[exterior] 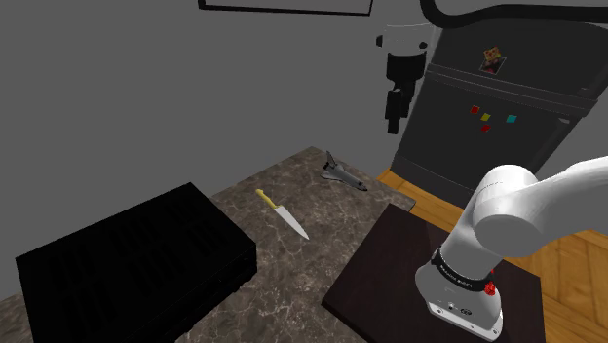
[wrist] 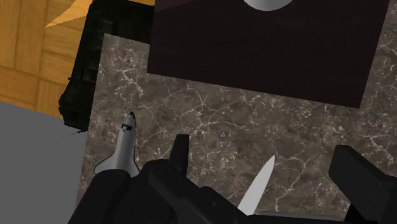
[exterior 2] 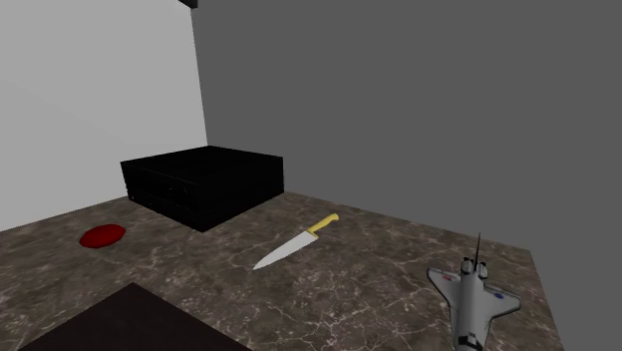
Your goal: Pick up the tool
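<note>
Yellow-handled knife [exterior: 283,213] [exterior 2: 296,242] [wrist: 257,184] lies flat on the marbled brown worktop [exterior: 255,181] [exterior 2: 379,261] [wrist: 210,114], its pale blade pointing toward the dark stand [exterior: 390,278] [exterior 2: 120,321] [wrist: 267,57] and its handle away from it. Nothing touches it. It rests between a big black box [exterior: 136,258] [exterior 2: 204,179] and a toy space shuttle [exterior: 341,175] [exterior 2: 470,299] [wrist: 123,149], apart from both. The shuttle lies near the worktop's edge.

The tool [exterior: 394,125] [wrist: 264,149] hangs high over the worktop, pointing down; in the shoulder view it shows just left of a tall dark cabinet [exterior: 487,136] that bears small coloured squares. Its black fingers [wrist: 180,153] stand wide apart and hold nothing. In the wrist view the knife's blade tip shows in the gap between them, far below and untouched.

In the second exterior view a flat red disc [exterior 2: 103,235] lies on the worktop in front of the black box, well away from the knife. Wooden floor [exterior: 575,263] [wrist: 25,63] runs beyond the stand and the worktop's edge.
</note>
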`<control>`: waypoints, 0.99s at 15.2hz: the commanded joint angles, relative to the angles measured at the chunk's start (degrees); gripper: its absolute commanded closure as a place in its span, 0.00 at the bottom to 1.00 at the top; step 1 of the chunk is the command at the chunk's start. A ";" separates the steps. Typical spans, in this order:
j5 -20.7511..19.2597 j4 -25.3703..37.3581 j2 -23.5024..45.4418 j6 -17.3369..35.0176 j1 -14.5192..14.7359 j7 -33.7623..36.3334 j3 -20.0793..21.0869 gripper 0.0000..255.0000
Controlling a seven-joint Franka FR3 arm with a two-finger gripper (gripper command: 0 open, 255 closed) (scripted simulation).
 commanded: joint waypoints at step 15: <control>1.43 -9.61 18.06 32.33 1.34 -1.43 -1.52 0.00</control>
